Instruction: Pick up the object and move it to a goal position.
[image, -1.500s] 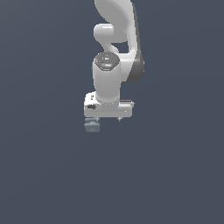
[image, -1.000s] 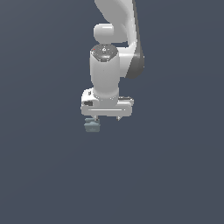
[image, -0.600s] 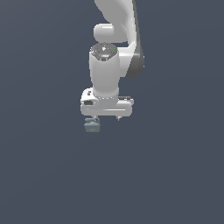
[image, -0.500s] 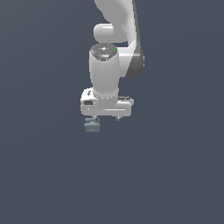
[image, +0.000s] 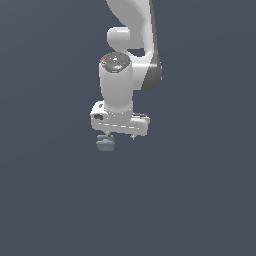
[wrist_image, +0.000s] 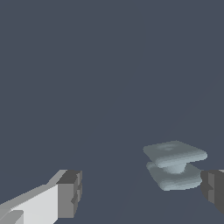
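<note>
No writing, brand or label can be read in either view. In the wrist view, the gripper is seen spread wide apart and grasping nothing: one white finger with a dark pad is shown on one side, and only the dark tip of the other finger at the picture's edge. The object, a pale grey-blue lump of two flat slabs joined by a narrower neck, is seen between the fingers, close to the far one, without visible contact. In the exterior view, the object is shown just below the gripper, toward that view's left side. Beyond, the white arm is shown rising against a plain dark grey-blue surface.
</note>
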